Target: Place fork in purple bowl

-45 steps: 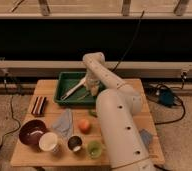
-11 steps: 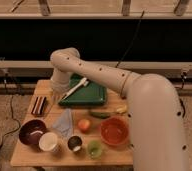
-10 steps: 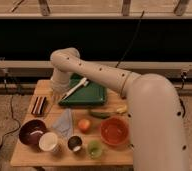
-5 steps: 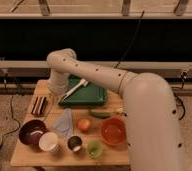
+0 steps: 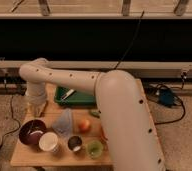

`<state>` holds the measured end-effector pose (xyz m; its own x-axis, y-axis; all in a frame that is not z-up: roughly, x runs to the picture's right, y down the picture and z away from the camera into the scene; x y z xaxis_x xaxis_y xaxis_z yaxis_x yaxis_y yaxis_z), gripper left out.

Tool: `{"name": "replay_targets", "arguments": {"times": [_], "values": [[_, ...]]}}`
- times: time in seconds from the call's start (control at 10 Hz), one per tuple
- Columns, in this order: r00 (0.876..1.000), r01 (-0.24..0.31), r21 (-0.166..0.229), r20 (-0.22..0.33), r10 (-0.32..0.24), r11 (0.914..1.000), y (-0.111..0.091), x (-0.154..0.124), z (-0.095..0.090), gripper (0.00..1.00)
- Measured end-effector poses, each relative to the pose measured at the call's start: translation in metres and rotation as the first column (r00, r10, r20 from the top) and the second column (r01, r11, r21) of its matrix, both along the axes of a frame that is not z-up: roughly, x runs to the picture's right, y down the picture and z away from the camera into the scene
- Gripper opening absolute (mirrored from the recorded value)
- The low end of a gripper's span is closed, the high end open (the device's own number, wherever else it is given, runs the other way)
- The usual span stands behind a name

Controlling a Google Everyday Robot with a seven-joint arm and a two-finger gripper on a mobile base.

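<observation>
Gripper — closed, its hold unclear — hangs just above the purple bowl; fork not discernible.

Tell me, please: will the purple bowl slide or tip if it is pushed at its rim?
The purple bowl looks wide and low, so it would probably slide rather than tip. Its shiny inside suggests a hard, smooth wall, perhaps slippery. The white cup close beside it might get nudged. The gripper, shut, hangs close above the bowl.
</observation>
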<state>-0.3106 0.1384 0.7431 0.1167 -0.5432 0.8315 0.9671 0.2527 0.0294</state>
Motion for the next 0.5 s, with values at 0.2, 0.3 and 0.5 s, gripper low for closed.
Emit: {"name": "replay_targets", "arguments": {"times": [0.2, 0.3, 0.5], "values": [[0.997, 0.064, -0.002, 0.048, -0.064, 0.9979, 0.028, -0.018, -0.011, 0.0], [0.994, 0.083, 0.0, 0.068, -0.082, 0.9966, 0.038, -0.021, -0.017, 0.0], [0.989, 0.112, 0.0, 0.095, -0.112, 0.9937, 0.053, -0.021, -0.022, 0.0]]}}
